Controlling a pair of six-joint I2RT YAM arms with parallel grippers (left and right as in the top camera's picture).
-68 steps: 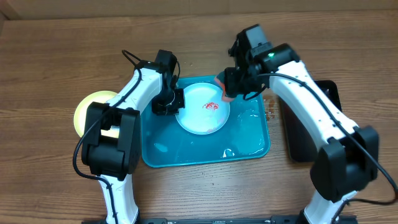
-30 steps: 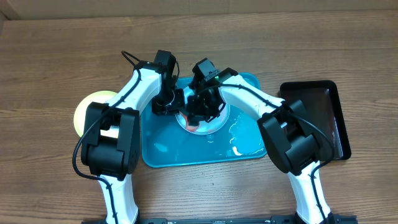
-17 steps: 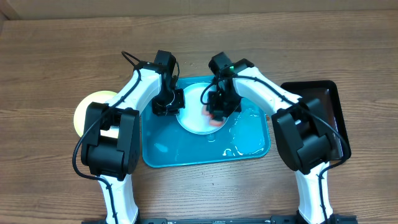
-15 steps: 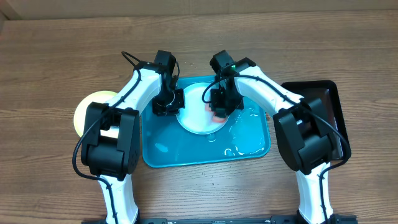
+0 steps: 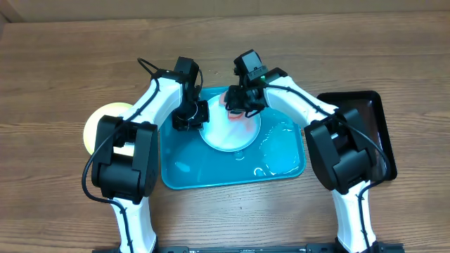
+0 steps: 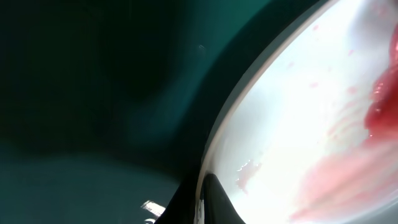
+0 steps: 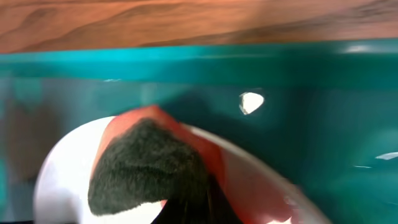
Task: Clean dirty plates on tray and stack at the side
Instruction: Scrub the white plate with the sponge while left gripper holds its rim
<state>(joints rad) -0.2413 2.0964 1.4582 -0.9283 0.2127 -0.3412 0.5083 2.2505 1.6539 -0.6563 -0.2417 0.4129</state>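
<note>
A white plate (image 5: 232, 135) lies in the teal tray (image 5: 188, 170). My left gripper (image 5: 192, 117) is shut on the plate's left rim; the left wrist view shows the fingers (image 6: 202, 200) pinching the rim of the plate (image 6: 298, 124), which carries red smears. My right gripper (image 5: 239, 105) is shut on an orange sponge (image 5: 228, 100) with a dark scouring face, pressed on the plate's back edge. The right wrist view shows the sponge (image 7: 146, 165) on the plate (image 7: 59, 186) near the tray wall (image 7: 186, 62). A yellow-green plate (image 5: 98, 125) lies on the table left of the tray.
A black rectangular tray (image 5: 358, 112) lies to the right of the teal tray, partly under my right arm. Water pools in the teal tray's right half (image 5: 281, 151). The table is wood-grained.
My right gripper came in from the right with the sponge, swept across the plate, and now sits at its back edge. The left arm has not moved.
</note>
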